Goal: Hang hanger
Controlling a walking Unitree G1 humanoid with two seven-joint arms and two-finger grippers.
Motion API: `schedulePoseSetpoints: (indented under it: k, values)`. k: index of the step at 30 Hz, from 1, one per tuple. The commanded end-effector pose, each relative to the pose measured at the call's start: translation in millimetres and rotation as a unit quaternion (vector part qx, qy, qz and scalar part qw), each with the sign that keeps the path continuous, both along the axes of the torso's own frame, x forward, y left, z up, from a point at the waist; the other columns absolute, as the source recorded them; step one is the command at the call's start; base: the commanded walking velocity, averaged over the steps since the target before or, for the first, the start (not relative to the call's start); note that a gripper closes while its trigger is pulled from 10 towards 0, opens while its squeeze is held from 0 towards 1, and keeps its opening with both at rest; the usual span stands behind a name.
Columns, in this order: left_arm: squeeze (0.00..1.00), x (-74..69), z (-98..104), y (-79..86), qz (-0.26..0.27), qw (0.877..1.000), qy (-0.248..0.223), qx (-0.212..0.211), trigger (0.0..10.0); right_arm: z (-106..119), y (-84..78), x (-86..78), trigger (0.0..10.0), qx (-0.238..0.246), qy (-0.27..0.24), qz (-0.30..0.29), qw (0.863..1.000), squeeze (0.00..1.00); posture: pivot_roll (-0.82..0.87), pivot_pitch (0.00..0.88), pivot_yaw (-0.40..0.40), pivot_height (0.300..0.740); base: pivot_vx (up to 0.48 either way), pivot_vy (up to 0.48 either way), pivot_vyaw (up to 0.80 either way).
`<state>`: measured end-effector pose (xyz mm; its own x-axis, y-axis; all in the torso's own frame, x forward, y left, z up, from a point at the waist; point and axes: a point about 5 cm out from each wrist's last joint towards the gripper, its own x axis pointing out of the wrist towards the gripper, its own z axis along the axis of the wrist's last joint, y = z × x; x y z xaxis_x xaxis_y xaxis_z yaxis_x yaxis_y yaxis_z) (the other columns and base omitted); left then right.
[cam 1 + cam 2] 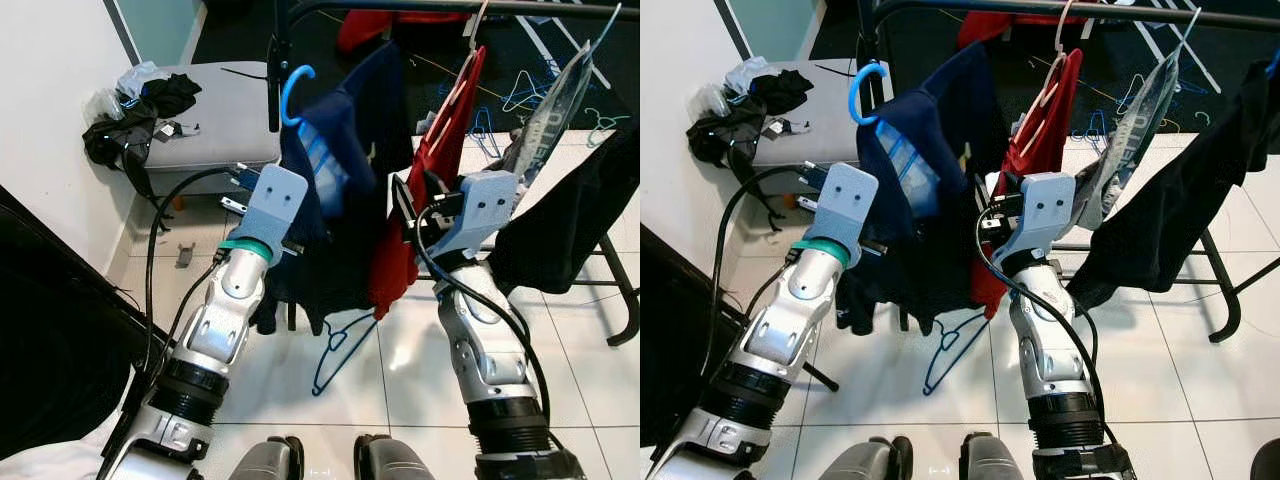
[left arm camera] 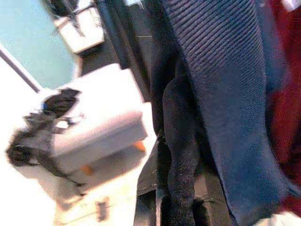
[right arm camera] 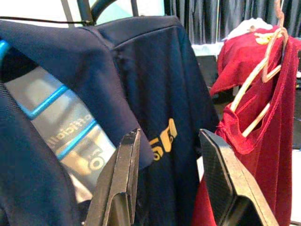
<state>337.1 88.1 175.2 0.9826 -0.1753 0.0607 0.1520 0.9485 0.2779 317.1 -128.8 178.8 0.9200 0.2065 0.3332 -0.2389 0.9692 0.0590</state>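
The blue hanger (image 1: 296, 92) carries a navy shirt (image 1: 345, 190) and is raised just below the black rail (image 1: 450, 8), its hook close beside the rack's upright post, not over the rail. The right gripper (image 3: 170, 183) has its fingers apart with nothing between them, pointing at the shirt's front, beside a red garment (image 3: 256, 136) on a pale hanger (image 3: 263, 70). The left gripper is buried behind the navy cloth; whether its fingers are open or closed cannot be told. Left of the rail stands a grey ottoman (image 1: 220, 110). A second blue hanger (image 1: 335, 350) lies on the tiled floor (image 1: 400, 380) below.
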Motion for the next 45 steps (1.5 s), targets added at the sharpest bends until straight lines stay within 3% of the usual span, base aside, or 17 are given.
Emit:
schedulePoseSetpoints:
  k: [1,9,18,38,45]
  values:
    - [0.00,-1.5,12,-4.6,-0.021,0.999,-0.022,-0.015,10.0,-1,2.6,-2.5,10.0,0.005,0.003,0.002,1.000,0.00,-0.07,0.093,0.078,0.740,0.000,0.000,0.00]
    - [0.00,-6.7,16,-14.1,-0.056,0.998,-0.026,-0.018,10.0,-3,3.2,-3.8,10.0,-0.006,0.009,0.003,1.000,0.00,-0.07,0.107,0.073,0.740,0.000,0.000,0.00]
    - [0.00,-12.5,20,-22.4,-0.079,0.996,-0.030,-0.015,10.0,-4,0.7,-4.6,10.0,-0.016,0.013,-0.003,1.000,0.00,-0.07,0.114,0.070,0.740,0.093,0.000,0.77]
    - [0.00,-14.3,26,-27.1,-0.096,0.994,-0.037,-0.024,10.0,-3,-0.7,-4.2,10.0,-0.011,0.009,0.000,1.000,0.00,-0.08,0.105,0.065,0.740,0.273,0.000,0.00]
    - [0.00,-16.0,28,-30.0,-0.110,0.993,-0.036,-0.031,10.0,-2,-1.1,-3.8,10.0,-0.011,0.008,0.000,1.000,0.00,-0.08,0.105,0.065,0.740,0.000,0.000,0.00]
